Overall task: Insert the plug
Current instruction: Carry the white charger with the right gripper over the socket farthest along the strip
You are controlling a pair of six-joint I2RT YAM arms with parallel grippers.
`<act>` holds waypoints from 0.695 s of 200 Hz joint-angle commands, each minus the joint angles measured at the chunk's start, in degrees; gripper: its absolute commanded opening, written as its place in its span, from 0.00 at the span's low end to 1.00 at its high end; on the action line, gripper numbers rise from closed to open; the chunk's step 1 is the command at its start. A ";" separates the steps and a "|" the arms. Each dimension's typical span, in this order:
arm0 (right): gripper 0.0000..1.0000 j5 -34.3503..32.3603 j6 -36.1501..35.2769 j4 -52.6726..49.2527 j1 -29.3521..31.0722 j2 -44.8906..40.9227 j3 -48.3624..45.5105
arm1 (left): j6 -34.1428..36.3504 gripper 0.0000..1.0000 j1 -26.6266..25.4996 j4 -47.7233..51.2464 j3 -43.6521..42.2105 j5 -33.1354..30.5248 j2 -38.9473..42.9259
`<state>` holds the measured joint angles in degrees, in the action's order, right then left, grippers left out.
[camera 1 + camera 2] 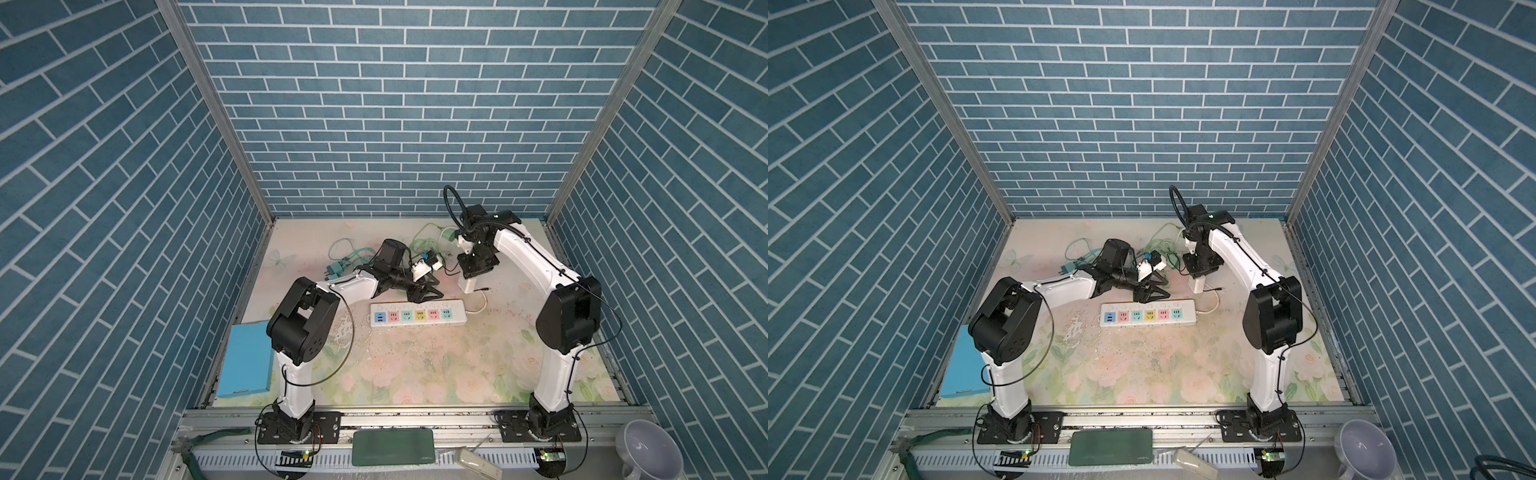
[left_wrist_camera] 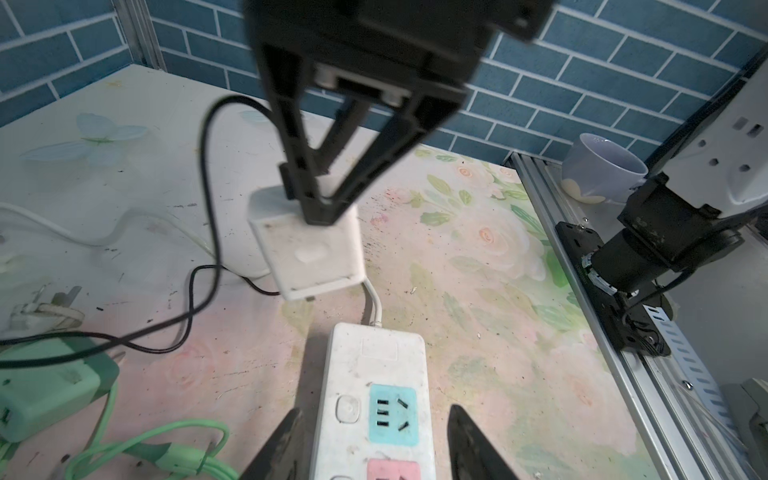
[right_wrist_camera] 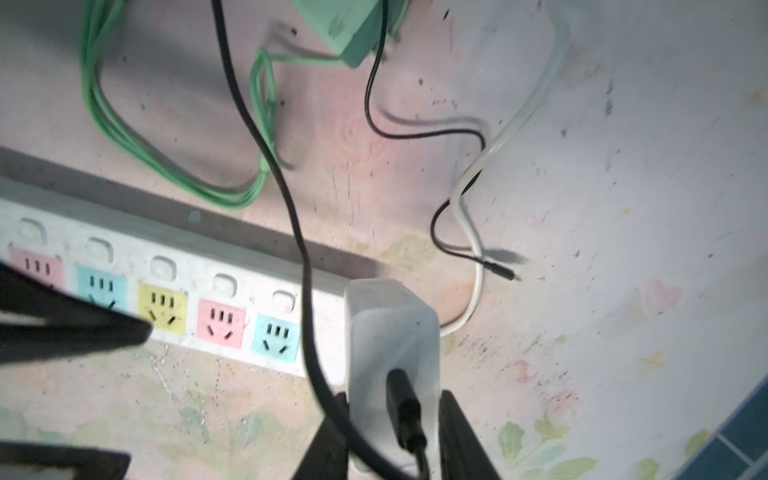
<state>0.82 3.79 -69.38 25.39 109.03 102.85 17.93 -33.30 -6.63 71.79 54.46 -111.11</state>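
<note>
Flowered tabletop [image 1: 415,374] under harsh light. The right gripper [image 2: 322,210] pinches a white square plastic charger plug [image 2: 309,253] by its flat sides, aloft at two o'clock from the white multicolour-socket power strip [image 1: 457,311]. I'd guess the plug is light, rigid and slippery. The left gripper [image 1: 422,295] hovers, jaws parted, empty.

Left arm [image 1: 349,291] and right arm [image 1: 532,253] were coloured white, joined by big black blocks [image 1: 301,324], thin black cables [image 1: 352,332] were tied along them, black base plates [image 1: 330,428] were screwed down
</note>
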 commanded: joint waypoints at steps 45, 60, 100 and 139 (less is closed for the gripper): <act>0.05 5.11 5.74 2.36 4.17 -9.23 -10.30 | -3.03 0.56 -0.63 -5.32 1.28 -2.03 -1.30; 0.05 4.76 6.85 1.96 6.07 -8.49 -10.13 | -3.55 0.56 -0.63 -6.45 0.84 -2.58 -1.39; 0.05 1.34 11.19 3.48 8.64 -6.21 -10.64 | -3.36 0.56 -0.64 -7.79 -1.32 -3.06 -0.69; 0.05 1.79 13.58 5.31 10.53 -3.92 -12.72 | -1.77 0.56 -0.54 -7.25 -3.11 -4.44 0.60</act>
<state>3.55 13.23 -64.95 34.98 103.72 92.47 15.03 -33.67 -13.65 70.06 50.92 -111.55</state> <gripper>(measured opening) 0.321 0.563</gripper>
